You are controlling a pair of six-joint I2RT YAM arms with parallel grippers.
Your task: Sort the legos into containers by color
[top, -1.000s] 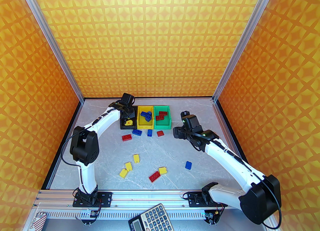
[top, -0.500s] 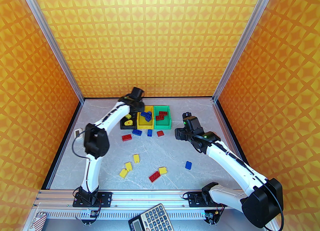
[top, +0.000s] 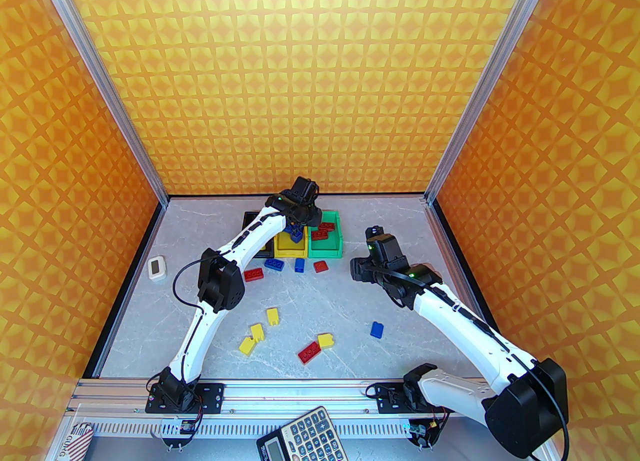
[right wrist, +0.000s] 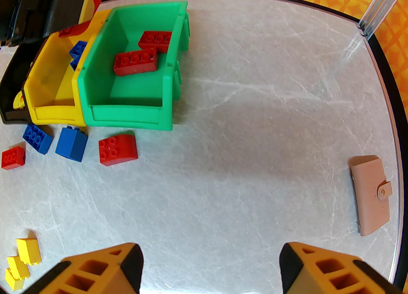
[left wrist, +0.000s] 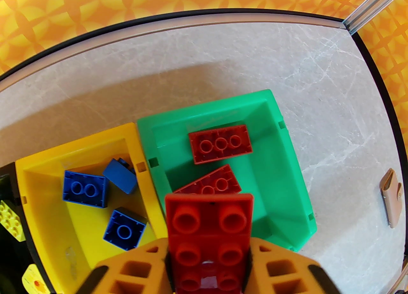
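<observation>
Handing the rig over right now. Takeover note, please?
Left gripper: shut on a red studded plastic brick, above where the yellow plastic bin meets the green plastic bin.
Right gripper: open, empty, above the table right of the bins.
Done: two red bricks in green, three blue bricks in yellow, some yellow pieces in the black plastic bin.
Left: drop the held brick in green, then clear ten loose bricks: three red, three blue, four yellow.

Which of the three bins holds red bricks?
The green bin, at the row's right end. The yellow bin beside it holds blue bricks; the black bin, yellow ones.
</observation>
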